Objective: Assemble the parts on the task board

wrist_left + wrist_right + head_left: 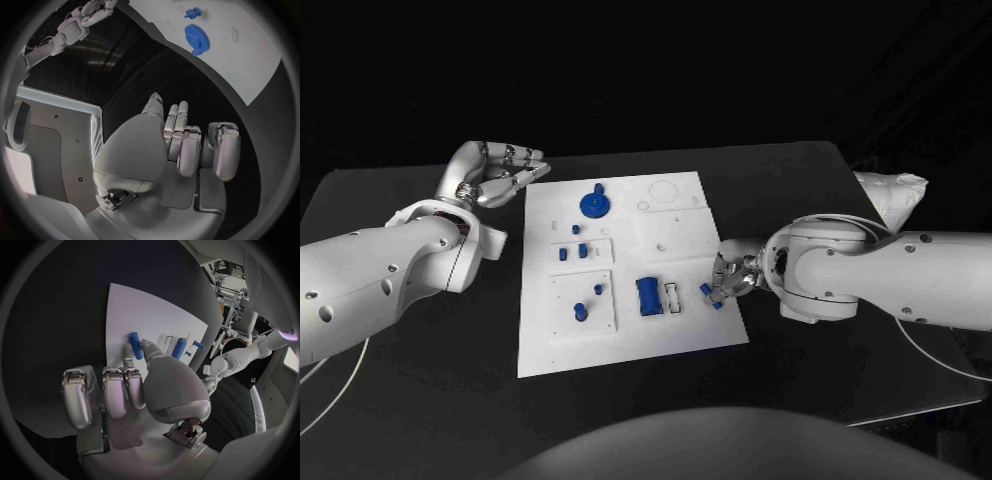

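task board [678, 330] | right hand [730, 275] at its right edge, fingers pinching blue part [714, 299] | left hand [502, 170] off far-left corner, fingers curled, holding nothing

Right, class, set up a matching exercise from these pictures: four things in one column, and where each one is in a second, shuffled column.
Things:
1. blue gear
2. left hand
3. right hand
4. blue block

Places:
A. at the task board's right edge, by a small blue part
B. on the board's far end
C. on the board's near half
D. off the board, beyond its far left corner

Pairs: 1-B, 2-D, 3-A, 4-C
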### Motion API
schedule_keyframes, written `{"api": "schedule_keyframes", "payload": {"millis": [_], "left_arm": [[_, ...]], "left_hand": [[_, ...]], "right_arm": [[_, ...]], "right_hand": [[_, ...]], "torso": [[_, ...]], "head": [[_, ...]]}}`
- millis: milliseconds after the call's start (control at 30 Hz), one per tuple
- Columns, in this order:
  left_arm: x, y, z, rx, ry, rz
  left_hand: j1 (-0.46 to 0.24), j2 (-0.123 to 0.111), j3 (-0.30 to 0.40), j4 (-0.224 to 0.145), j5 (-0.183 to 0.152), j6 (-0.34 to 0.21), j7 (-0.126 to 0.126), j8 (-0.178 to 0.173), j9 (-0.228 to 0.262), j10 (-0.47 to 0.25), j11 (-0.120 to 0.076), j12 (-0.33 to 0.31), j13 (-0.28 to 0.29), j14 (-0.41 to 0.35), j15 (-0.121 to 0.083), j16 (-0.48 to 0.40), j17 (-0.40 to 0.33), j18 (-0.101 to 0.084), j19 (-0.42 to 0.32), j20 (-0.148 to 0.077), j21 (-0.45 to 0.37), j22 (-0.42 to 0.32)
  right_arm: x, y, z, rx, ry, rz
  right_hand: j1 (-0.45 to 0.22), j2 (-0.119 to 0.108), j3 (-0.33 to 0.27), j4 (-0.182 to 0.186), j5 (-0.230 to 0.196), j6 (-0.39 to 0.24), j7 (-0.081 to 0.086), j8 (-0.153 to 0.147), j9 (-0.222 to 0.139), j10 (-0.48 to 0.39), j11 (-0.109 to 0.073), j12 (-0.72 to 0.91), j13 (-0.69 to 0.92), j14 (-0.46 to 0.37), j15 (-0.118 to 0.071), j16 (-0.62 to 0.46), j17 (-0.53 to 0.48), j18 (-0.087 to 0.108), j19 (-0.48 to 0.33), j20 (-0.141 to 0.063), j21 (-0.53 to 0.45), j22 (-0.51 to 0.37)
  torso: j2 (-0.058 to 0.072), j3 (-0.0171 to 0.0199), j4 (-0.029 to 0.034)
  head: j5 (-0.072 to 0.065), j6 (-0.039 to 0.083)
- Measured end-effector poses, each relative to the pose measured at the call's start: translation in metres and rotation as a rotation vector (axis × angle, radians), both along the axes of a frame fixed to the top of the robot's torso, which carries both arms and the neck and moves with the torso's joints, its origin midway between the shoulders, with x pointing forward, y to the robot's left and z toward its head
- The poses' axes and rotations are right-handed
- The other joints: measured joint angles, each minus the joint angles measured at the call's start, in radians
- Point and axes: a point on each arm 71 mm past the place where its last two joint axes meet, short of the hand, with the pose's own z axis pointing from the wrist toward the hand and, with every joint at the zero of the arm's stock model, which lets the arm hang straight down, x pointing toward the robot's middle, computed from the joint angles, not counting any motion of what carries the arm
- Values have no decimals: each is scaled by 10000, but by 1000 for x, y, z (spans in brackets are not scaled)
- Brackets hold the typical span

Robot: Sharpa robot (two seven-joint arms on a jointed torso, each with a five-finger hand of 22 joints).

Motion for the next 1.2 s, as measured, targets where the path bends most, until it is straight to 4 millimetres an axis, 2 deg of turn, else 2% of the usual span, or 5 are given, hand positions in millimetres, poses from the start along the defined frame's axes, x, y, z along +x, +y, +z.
{"api": "schedule_keyframes", "payload": {"millis": [133,433,633,1067,1200], "left_arm": [[0,0,0,-1,2,-4],[0,0,0,1,7,-5],[0,0,0,0,12,-13],[0,1,0,1,21,-13],[0,1,0,-1,24,-19]], "left_hand": [[0,0,-84,-1,0,0,0,0,0,0,0,0,0,0,0,0,0,-1,0,0,0,0],[0,0,-83,-1,0,0,0,0,0,0,0,0,0,0,0,0,-1,0,0,0,0,0],[0,0,-83,-1,0,0,0,0,0,0,0,0,0,0,0,0,-1,0,0,0,0,0],[0,0,-83,-1,0,0,0,0,0,0,0,0,0,0,0,0,-1,0,0,0,0,0],[0,0,-83,-1,0,0,0,0,0,0,0,0,0,0,0,0,-1,0,0,0,0,0]], "right_arm": [[0,1,0,-103,-56,117],[0,2,0,-206,-116,286],[1,3,1,-76,-173,199],[-1,-4,0,350,-108,-374],[-3,-11,2,575,-24,-767]], "right_hand": [[-154,-154,83,-3,-153,-99,97,0,495,0,0,0,0,0,0,0,-1,0,0,0,0,0],[-431,-126,986,-70,70,22,186,-16,583,-9,137,0,0,-19,128,0,-1,0,-1,109,0,-1],[-559,-180,1877,-198,279,1224,35,-1728,583,-5,27,0,0,-19,128,0,-2,0,-1,109,0,-1],[-542,-378,2150,-195,220,1707,-57,-2381,556,-6,27,0,0,-17,50,0,-3,0,1,30,0,-2],[-571,-485,2347,-389,171,1709,-59,-2493,-561,-6,27,0,0,-17,50,0,-3,0,1,30,0,2]], "torso": [[-4,-1,0],[-3,-1,1],[-2,1,3],[10,5,3],[8,5,1]], "head": [[-3,0],[3,0],[119,0],[201,0],[182,0]]}}
